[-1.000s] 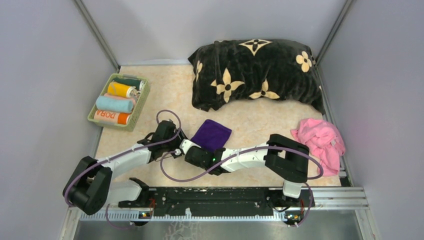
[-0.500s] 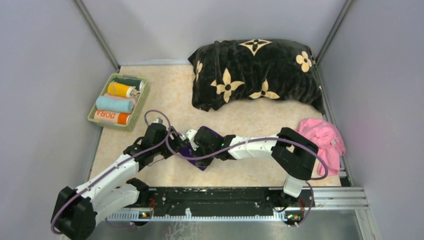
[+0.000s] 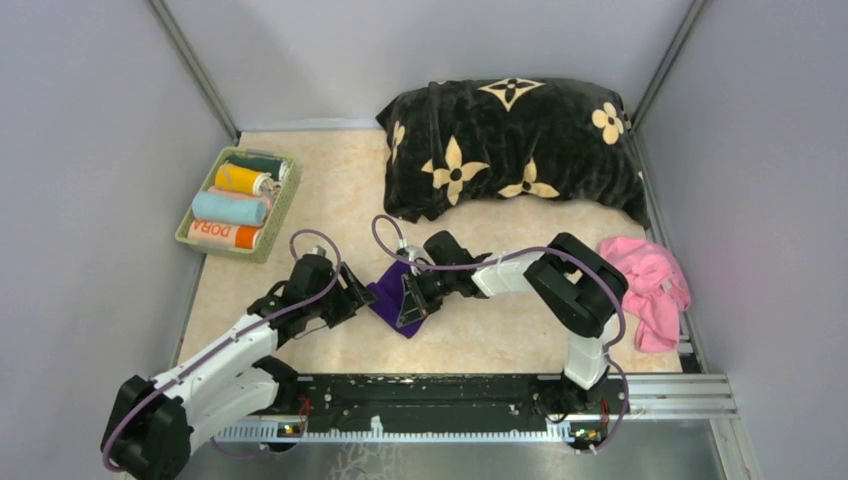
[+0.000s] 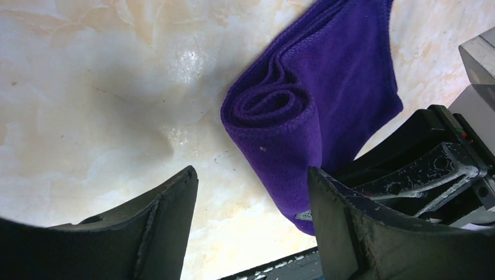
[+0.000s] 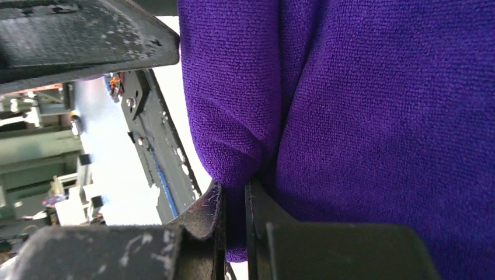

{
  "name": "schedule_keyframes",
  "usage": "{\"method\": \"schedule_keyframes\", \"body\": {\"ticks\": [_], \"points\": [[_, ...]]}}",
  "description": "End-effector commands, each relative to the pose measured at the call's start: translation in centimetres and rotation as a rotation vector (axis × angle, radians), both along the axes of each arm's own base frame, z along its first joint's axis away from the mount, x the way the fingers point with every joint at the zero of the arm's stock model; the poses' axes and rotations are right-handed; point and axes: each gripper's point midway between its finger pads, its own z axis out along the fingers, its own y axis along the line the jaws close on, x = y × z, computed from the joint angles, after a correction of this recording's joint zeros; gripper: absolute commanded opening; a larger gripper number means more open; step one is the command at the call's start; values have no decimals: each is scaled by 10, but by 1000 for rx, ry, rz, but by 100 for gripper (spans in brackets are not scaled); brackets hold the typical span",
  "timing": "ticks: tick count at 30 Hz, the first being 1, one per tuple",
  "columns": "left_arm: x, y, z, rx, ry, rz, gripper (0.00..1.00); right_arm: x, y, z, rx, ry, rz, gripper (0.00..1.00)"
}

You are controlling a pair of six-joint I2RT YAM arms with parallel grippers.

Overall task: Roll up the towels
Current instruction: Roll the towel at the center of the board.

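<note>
Overhead view looks down on the whole tabletop [image 3: 330, 190]; both wrist views, very close, share the purple towel [image 4: 327, 105]

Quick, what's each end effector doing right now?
Left end effector: open, holding nothing.
Right end effector: closed on the purple towel.

Bare table [image 3: 335, 200] lies open between purple towel [image 3: 385, 290] and cushion [image 3: 510, 140]; the right tool [image 3: 408, 303] crowds the towel.
</note>
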Motion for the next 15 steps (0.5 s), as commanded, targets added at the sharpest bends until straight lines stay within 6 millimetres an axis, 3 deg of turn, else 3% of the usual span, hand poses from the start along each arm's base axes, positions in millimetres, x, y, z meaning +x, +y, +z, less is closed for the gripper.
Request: {"method": "schedule_keyframes", "body": {"ticks": [1, 5, 10, 15], "points": [[12, -12, 2, -26, -11, -22, 74, -9, 2, -7, 35, 106, 18, 0], [20, -18, -4, -20, -6, -33, 73, -6, 1, -17, 42, 147, -2, 0], [20, -15, -27, 39, 52, -36, 67, -1, -3, -19, 23, 121, -20, 1], [14, -11, -45, 77, 115, -38, 61, 9, -13, -7, -27, 14, -62, 15]]}}
